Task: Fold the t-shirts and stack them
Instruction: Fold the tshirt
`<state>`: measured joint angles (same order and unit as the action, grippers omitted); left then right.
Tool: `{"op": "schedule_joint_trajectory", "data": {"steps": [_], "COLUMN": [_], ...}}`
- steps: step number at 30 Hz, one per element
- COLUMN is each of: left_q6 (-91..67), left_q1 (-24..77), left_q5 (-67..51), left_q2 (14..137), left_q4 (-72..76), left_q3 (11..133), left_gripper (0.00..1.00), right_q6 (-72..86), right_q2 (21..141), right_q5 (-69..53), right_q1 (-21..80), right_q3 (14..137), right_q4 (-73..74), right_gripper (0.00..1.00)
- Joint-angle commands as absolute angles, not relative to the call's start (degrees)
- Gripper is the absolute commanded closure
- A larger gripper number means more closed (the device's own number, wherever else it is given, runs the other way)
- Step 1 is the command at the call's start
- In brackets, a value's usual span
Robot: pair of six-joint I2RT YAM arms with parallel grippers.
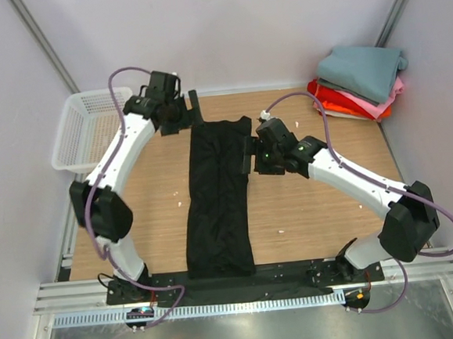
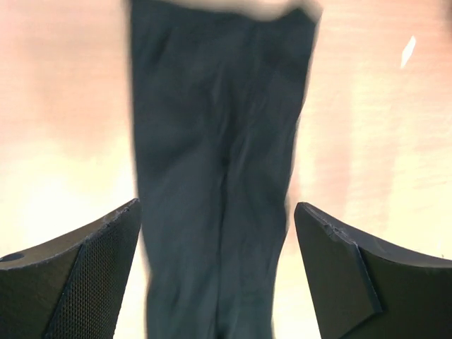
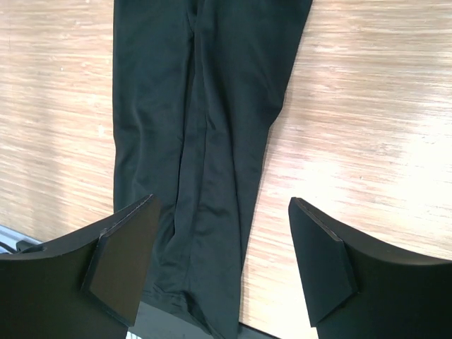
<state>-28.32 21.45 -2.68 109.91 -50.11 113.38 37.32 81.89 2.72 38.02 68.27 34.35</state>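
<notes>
The top view looks down from high above the black t-shirt (image 1: 217, 202), taking in the whole table (image 1: 309, 218). Both wrist views sit close over that shirt, sharing its length.

No writing, label, brand or number is legible in any view

Black t-shirt (image 1: 217, 198) is lying as a long strip down the middle of the table (image 1: 294, 231), leaving bare wood showing on both sides. Folded stack (image 1: 361, 84) is crowding the far right corner; basket (image 1: 90, 129) is sitting off the far left edge.
</notes>
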Motion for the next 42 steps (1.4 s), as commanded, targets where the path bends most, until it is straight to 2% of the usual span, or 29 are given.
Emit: {"op": "schedule_joint_trajectory", "data": {"steps": [1, 2, 5, 7, 8, 10, 11, 12, 20, 26, 29, 33, 36, 42], "left_q6": [-30.05, -31.71, -35.32, -36.91, -38.74, -40.33, -41.12, -42.52, -44.56, -45.53, -46.93, -48.95, -50.36, -51.59], "left_q1": [22.06, 22.58, 25.39, 29.08, 30.40, 33.91, 34.80, 36.11, 37.53, 37.53, 37.70, 41.30, 44.03, 51.94], "left_q5": [-2.64, -2.20, -2.20, -1.50, -0.54, -0.35, -0.44, -0.44, 3.53, 3.61, -1.47, -1.85, -1.32, 1.65], "left_q2": [96.97, 94.25, 83.61, 77.45, 75.78, 70.79, 69.19, 67.34, 51.96, 52.29, 53.61, 55.10, 56.95, 67.48], "left_q4": [-50.37, -49.58, -46.94, -45.27, -45.09, -45.18, -45.26, -45.79, -51.60, -50.55, -45.55, -39.91, -35.70, -27.43], "left_q3": [97.87, 89.03, 73.78, 67.53, 62.63, 56.90, 55.21, 53.80, 48.34, 47.99, 45.36, 42.28, 40.87, 42.70], "left_gripper": [0.11, 0.11, 0.12, 0.12, 0.13, 0.14, 0.14, 0.14, 0.13, 0.16, 0.22, 0.33, 0.38, 0.39], "right_q6": [35.94, 36.03, 35.60, 35.25, 34.72, 34.02, 33.23, 32.79, 30.76, 29.62, 28.31, 26.28, 25.93, 28.38], "right_q2": [81.65, 81.91, 85.68, 90.95, 92.62, 97.96, 100.00, 101.93, 123.63, 132.27, 135.96, 140.09, 141.76, 139.23], "right_q5": [3.26, 2.73, 1.85, 0.70, -1.99, -4.29, -4.92, -5.10, -8.70, -7.91, -7.65, -7.47, -7.12, -6.33], "right_q1": [38.41, 38.41, 37.18, 34.46, 33.50, 31.13, 30.50, 30.15, 28.48, 26.81, 25.84, 25.05, 24.61, 23.73], "right_q3": [69.00, 66.64, 65.30, 66.79, 69.41, 74.32, 76.10, 78.03, 97.18, 104.32, 107.74, 110.92, 110.74, 102.32], "right_q4": [32.00, 29.29, 24.98, 24.17, 23.13, 21.89, 21.28, 21.10, 24.43, 25.40, 26.01, 26.19, 24.18, 14.96], "right_gripper": [0.20, 0.20, 0.21, 0.27, 0.34, 0.41, 0.47, 0.48, 0.52, 0.52, 0.52, 0.52, 0.52, 0.52]}}
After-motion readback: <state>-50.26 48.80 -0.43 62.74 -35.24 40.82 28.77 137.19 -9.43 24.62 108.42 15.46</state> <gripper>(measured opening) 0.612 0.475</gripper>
